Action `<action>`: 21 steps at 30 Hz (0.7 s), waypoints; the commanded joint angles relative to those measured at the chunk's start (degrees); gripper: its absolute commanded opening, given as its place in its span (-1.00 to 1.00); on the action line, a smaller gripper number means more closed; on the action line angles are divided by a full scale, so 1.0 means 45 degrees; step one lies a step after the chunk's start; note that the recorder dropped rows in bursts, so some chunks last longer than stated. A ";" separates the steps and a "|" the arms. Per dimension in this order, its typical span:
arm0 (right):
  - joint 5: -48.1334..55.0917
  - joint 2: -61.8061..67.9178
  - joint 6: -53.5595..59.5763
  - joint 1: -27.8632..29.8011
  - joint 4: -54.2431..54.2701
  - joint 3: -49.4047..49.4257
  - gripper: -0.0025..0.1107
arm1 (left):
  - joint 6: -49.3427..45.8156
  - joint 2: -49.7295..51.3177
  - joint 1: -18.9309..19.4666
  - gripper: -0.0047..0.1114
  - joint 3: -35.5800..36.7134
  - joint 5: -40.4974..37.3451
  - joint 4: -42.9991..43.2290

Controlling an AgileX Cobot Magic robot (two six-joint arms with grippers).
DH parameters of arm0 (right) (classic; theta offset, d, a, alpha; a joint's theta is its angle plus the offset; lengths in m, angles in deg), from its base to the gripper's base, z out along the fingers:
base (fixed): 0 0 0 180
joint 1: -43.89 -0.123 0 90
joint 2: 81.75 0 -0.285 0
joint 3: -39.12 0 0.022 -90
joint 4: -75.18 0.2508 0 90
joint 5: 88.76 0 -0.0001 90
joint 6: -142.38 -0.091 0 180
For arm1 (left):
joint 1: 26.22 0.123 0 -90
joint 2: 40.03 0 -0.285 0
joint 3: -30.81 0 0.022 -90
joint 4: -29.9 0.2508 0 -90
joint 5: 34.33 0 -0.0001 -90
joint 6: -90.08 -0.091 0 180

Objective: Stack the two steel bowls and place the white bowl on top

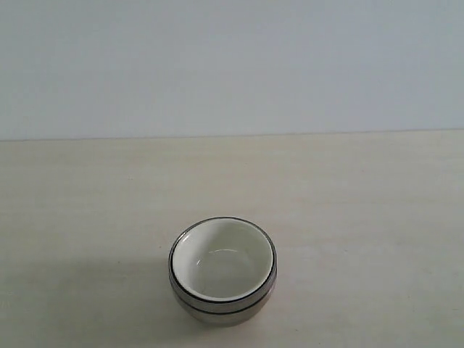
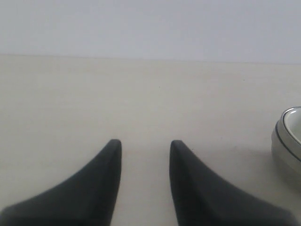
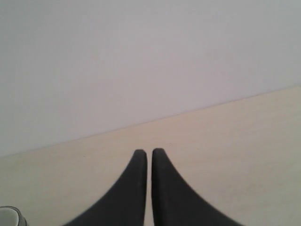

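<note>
- the two steel bowls sit nested as one stack on the pale bench, near the front edge of the exterior view and a little left of its middle.
- the white bowl rests inside the top steel bowl, upright and mouth up. its rim lies just within the steel rim, and nothing is in it.
- a thin dark line rings the steel side low down. i cannot tell from here which steel bowl is the smooth one and which the ribbed one.
- a soft shadow lies on the bench to the left of the stack.
- a plain light wall stands behind the bench.
- neither arm shows in the exterior view.
- left jaws: spread apart, with only bare bench showing between the dark fingers. they grip nothing. in the left wrist view the stack is off to one side, clear of the fingers and cut by the picture's edge.
- right jaws: drawn together, the two fingers with only a thin slit between them and nothing caught there. a sliver of the stack shows at a corner of the right wrist view, well apart from the tips.
</note>
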 commanded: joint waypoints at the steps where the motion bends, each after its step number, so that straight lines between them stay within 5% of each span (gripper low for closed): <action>1: -0.0017 -0.0089 0.0333 0.0029 -0.0087 0.0067 -0.96 | -0.0036 -0.0042 0.0036 -0.36 0.0050 0.0085 -0.0015; 21: -0.0016 -0.0089 0.0169 0.0029 -0.0087 0.0067 -0.96 | -0.0036 -0.0042 0.0036 -0.36 0.0050 0.0085 -0.0015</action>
